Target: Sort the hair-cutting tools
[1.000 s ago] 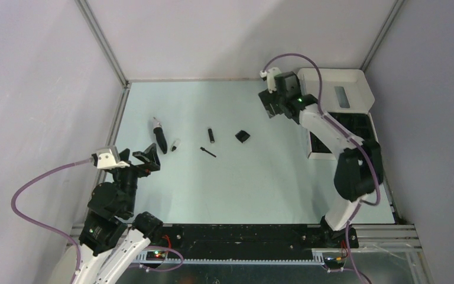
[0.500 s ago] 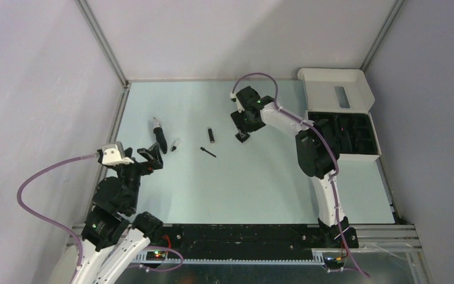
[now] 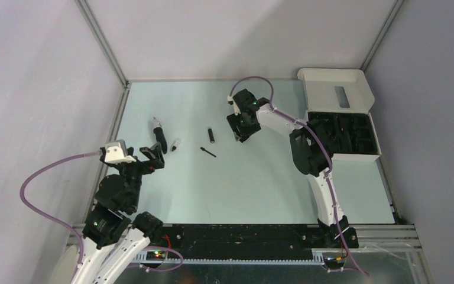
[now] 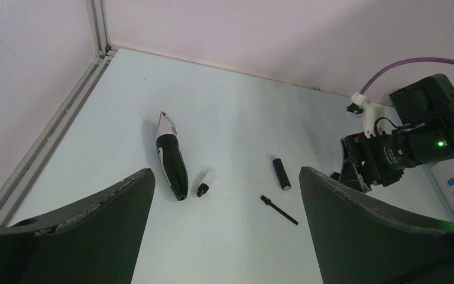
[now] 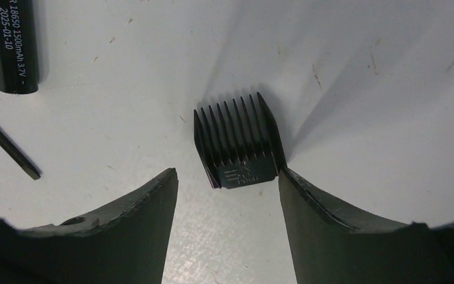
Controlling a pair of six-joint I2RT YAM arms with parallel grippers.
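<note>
The hair-cutting tools lie on the pale table. The tapered trimmer body is at the left, with a small black-and-white cap piece beside it. Further right are a short cylinder and a thin stick. The squarish comb attachment lies flat just ahead of my right gripper, which is open; the right fingertip touches the comb's corner. In the top view the gripper hides the comb. My left gripper is wide open, hovering short of the trimmer body.
The white box with its black moulded insert and raised lid stands at the right rear of the table. Metal frame rails run along the left edge. Grey walls enclose the back and sides.
My right arm swung left from the white box and came down at the comb attachment. The left gripper edged slightly forward toward the trimmer body, still open.
</note>
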